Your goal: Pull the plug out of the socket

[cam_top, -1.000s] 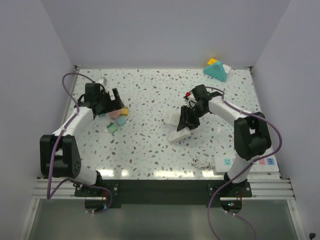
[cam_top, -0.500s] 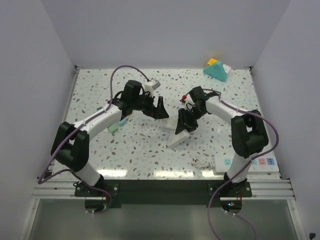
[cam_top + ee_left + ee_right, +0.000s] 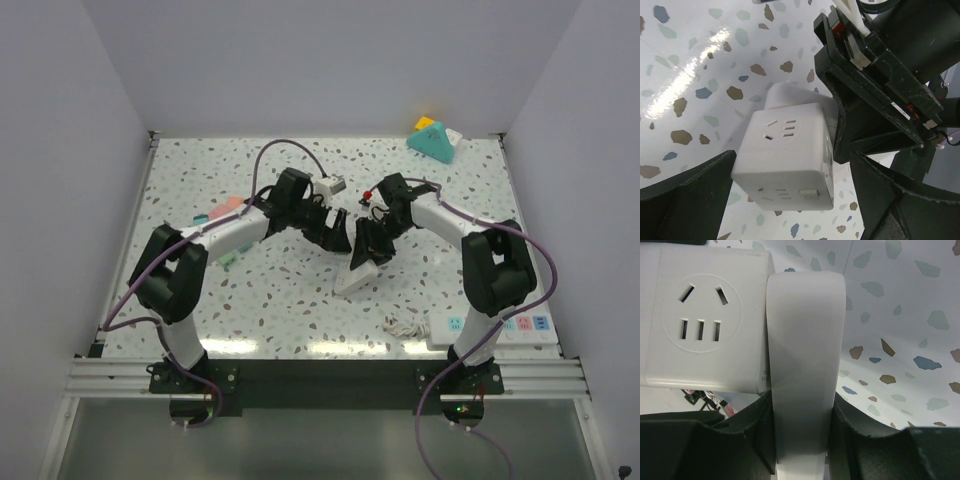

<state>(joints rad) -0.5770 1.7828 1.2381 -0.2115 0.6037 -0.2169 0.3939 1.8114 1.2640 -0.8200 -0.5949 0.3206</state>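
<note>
Near the middle of the top view, on the speckled terrazzo desk [image 3: 280, 290], the white cube-shaped plastic socket block [image 3: 785, 160] sits between the two arms. The white rounded plastic plug [image 3: 805, 340] is seated against one side of it. The right gripper [image 3: 802, 405] reaches in from the right of that view, and its jaws are clamped on the plug's flat sides, as the right wrist view shows at the bottom of the frame. The left gripper [image 3: 792, 155] comes from the left with its jaws spread wide, one dark finger either side of the socket block at the lower corners of the left wrist view. Whether they touch it is hard to tell. A teal wedge-shaped object [image 3: 432, 142] lies at the upper right and a white power strip [image 3: 500, 328] at the lower right.
</note>
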